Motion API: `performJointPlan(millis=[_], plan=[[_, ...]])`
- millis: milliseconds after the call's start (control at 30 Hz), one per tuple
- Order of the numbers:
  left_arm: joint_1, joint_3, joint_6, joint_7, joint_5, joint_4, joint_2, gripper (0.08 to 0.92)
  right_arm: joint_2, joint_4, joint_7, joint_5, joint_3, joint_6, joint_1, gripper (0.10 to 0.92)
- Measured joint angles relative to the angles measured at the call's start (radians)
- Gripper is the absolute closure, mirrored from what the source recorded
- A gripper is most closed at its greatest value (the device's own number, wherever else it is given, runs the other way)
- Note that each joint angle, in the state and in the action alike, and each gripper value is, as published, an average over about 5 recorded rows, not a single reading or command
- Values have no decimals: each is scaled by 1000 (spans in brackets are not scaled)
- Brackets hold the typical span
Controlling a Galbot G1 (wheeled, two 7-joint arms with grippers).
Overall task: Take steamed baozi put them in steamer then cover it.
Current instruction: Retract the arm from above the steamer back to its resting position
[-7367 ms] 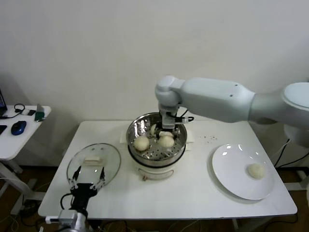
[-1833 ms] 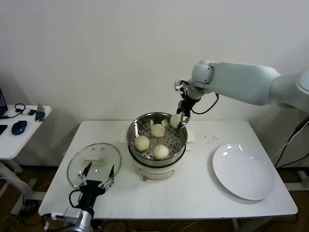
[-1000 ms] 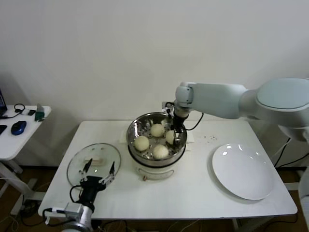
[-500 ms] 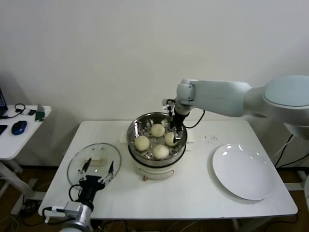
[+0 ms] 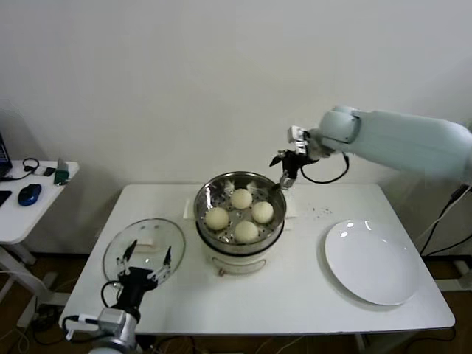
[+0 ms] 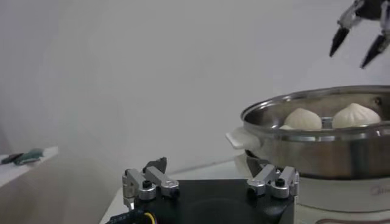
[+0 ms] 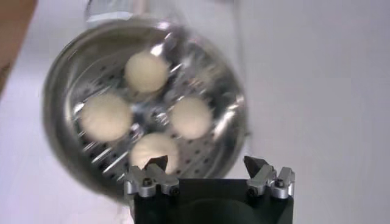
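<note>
At the far left we see a side table [image 5: 29, 210] carrying a blue mouse [image 5: 28, 194]. On the white desk [image 5: 295, 295], near its left front corner, lies the glass lid [image 5: 144, 247]. Our left gripper [image 5: 141, 267] hangs over the lid's near edge, its jaws spread apart and empty.

In the middle of the desk stands the steamer [image 5: 240, 217], uncovered. All four baozi [image 5: 241, 198] sit inside on its perforated floor, in a close cluster. The right wrist view looks straight down on them, the four buns [image 7: 146, 71] grouped near the pot's centre.

Above and just behind the steamer's right rim we find our right gripper [image 5: 284, 169], clear of the pot. Its jaws stand wide and hold nothing; the left wrist view shows the two dark fingertips [image 6: 339, 40] parted in the air above the rim.

To the right, well apart from the steamer, a white plate [image 5: 372, 262] rests on the desk.
</note>
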Motion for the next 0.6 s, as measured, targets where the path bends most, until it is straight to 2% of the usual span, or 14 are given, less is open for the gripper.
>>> performJointPlan(millis=[333, 600], plan=[[9, 10, 22, -7, 124, -20, 9, 177, -308, 212, 378, -39, 479, 132, -399, 203], [27, 20, 26, -13, 359, -30, 23, 177, -397, 330, 567, -77, 983, 173, -877, 203]])
